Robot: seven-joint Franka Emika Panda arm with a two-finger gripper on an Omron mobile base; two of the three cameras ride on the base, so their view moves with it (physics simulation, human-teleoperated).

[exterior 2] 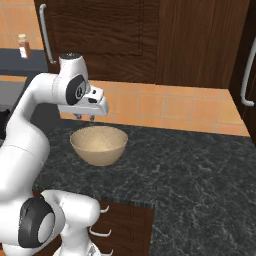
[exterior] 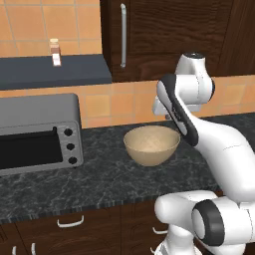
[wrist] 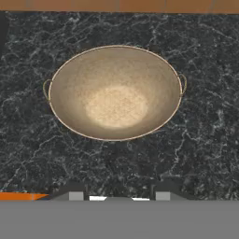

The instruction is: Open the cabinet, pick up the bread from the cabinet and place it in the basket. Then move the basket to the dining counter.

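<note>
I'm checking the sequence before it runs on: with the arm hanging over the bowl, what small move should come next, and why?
Probably lift the gripper away from the basket toward the cabinet's handle. The basket is empty on the black counter, the cabinet door is shut, and the fingers hold nothing, so the door comes first.

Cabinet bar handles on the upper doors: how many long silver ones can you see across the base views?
2. One handle hangs on the cabinet door above the basket, left of the arm. A second handle is on the tall door at the far right edge. Others may lie out of frame.
</note>
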